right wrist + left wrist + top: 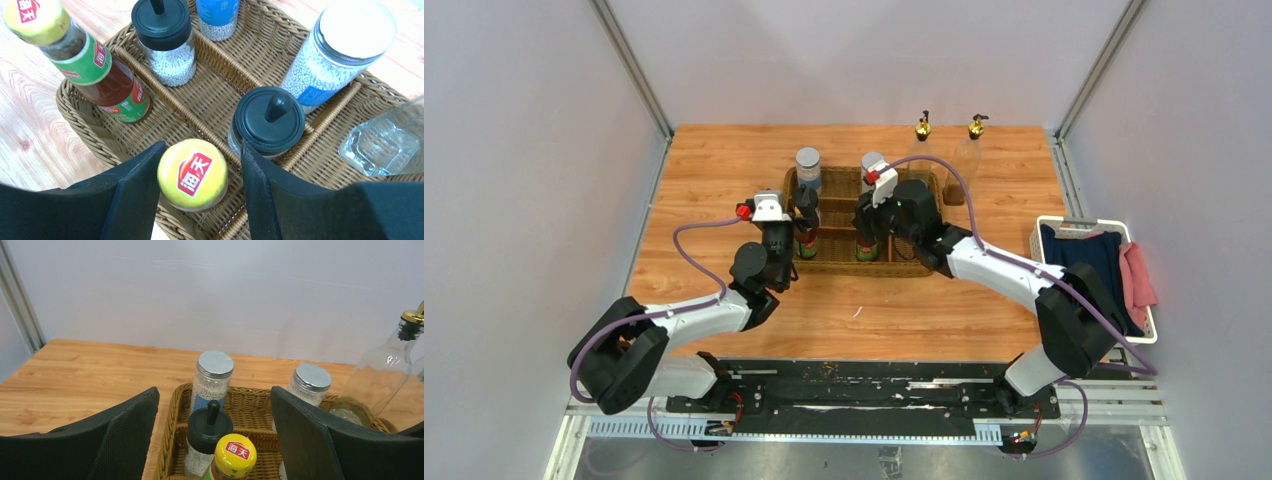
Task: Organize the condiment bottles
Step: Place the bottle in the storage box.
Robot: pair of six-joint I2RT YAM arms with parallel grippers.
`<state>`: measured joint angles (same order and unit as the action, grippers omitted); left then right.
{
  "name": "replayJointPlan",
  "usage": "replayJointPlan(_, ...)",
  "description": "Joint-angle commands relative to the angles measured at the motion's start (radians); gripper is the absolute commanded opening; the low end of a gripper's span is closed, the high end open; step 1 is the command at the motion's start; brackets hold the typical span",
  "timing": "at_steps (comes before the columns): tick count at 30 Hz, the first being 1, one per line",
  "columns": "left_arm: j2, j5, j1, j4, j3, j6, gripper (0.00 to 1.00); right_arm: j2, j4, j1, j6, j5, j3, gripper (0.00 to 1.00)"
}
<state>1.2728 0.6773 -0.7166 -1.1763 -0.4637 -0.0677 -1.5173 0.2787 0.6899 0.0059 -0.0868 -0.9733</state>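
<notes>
While both arms reach over a compartmented wicker basket in the middle of the wooden counter, most of the condiment bottles stand inside it. The right pincer straddles the cap of a yellow-capped sauce bottle in the basket's near left compartment. Its jaws are parted, with a sliver of wicker showing between the cap and one finger, so it is not gripping. The left pincer hangs wide open and holds nothing above the second yellow-capped sauce bottle, which stands upright in the basket's near left compartment.

One black-capped shaker sits just behind the right pincer's bottle and another black-capped shaker behind the left one. Two grey-lidded jars of white granules stand along the basket's far side. Two clear gold-topped bottles stand by the basket's far right corner. I cannot tell whether they are inside it.

The step in hand looks like releasing the right-hand bottle in the near left compartment. To do it well, the jaws likely need to spread until both fingers are clear of the cap, then rise straight up. A sideways drift could tip the tall bottle or knock the shaker close behind one finger. The left pincer is already clear of its bottle.
</notes>
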Motion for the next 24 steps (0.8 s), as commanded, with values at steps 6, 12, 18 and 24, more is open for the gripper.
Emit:
replayJointPlan(6, -0.038, 0.025, -0.006, -0.003, -0.012, 0.01, 0.88, 0.053, -0.007, 0.002, -0.002, -0.028, -0.082, 0.63)
replayJointPlan(12, -0.053, 0.033, -0.017, 0.02, -0.039, -0.005, 0.89, 0.091, -0.038, 0.022, -0.045, -0.019, -0.131, 0.63)
replayJointPlan(18, -0.064, 0.036, -0.035, 0.067, -0.088, -0.024, 0.89, 0.149, -0.071, 0.024, -0.109, 0.101, -0.251, 0.64)
replayJointPlan(24, -0.056, 0.018, -0.043, 0.126, -0.141, -0.025, 0.89, 0.183, -0.06, -0.004, -0.17, 0.353, -0.312, 0.68)
